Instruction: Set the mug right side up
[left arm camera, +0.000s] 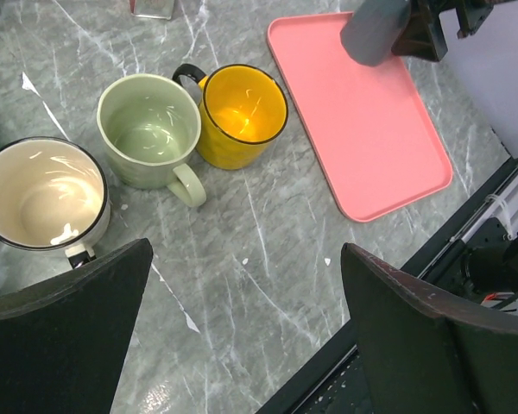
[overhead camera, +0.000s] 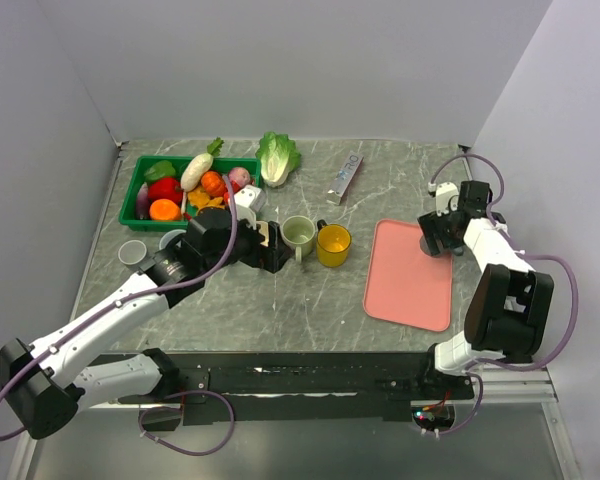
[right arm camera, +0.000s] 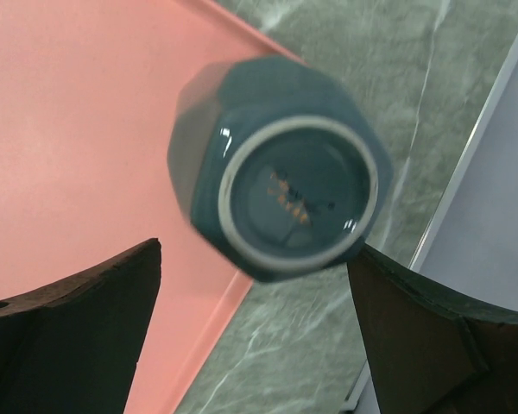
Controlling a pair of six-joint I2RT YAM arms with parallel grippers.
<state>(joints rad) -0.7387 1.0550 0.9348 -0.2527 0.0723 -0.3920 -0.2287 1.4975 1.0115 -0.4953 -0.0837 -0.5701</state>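
1. Green crate, far left of the tabletop: full of toy vegetables.
2. Small grey bowl: on the tabletop just in front of the crate.
3. Left pincer: fingers spread wide and holding nothing, above bare tabletop near a row of three mugs.
4. Cream mug with a dark rim, green mug, yellow mug: side by side, all upright, mouths up. The green and yellow ones stand close enough to touch.
5. Cabbage: lies behind the mugs, beside the crate's right end.
6. Silver packet: lies flat, right of the cabbage.
7. Pink tray: lies flat, right of the mugs.
8. Dark blue mug: upside down, base facing up, at the tray's far right corner.
9. Right pincer: over the blue mug with one finger on either side, spread apart. I cannot tell whether they touch it.
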